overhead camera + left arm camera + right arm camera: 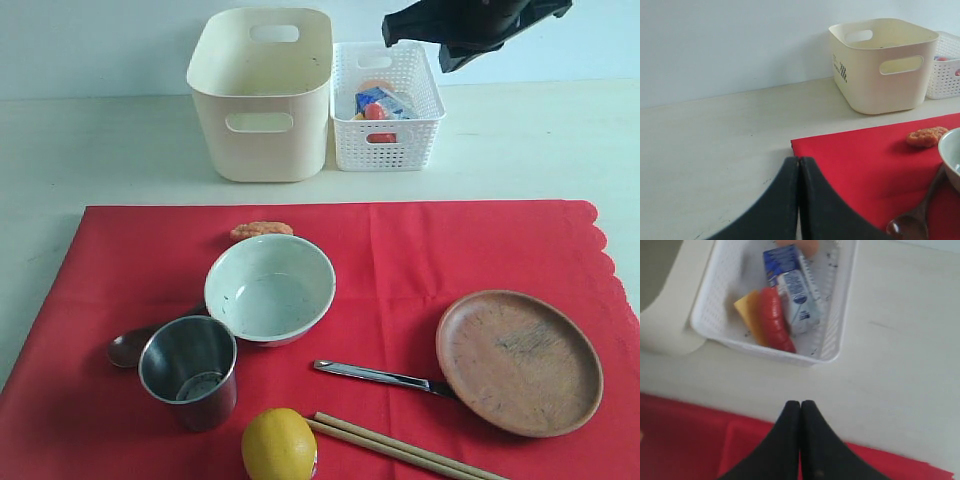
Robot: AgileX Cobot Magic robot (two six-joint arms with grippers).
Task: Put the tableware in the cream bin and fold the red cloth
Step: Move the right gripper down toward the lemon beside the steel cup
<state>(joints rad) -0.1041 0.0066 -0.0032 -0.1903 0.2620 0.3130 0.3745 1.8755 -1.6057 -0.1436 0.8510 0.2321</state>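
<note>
Red cloth (420,250) spread flat on the table (100,150), carrying pale bowl (270,288), steel cup (210,400), dark spoon (130,347), knife (375,375), wooden plate (520,362), 2 chopsticks (400,447) and a lemon (279,445). Cream bin (262,95) beyond the cloth's far edge, just beside white lattice basket (386,140) with a milk carton (792,287). Left gripper (799,200) pinched shut on nothing near the cloth's corner; right gripper (800,440) likewise closed and bare, above the table near the basket
</note>
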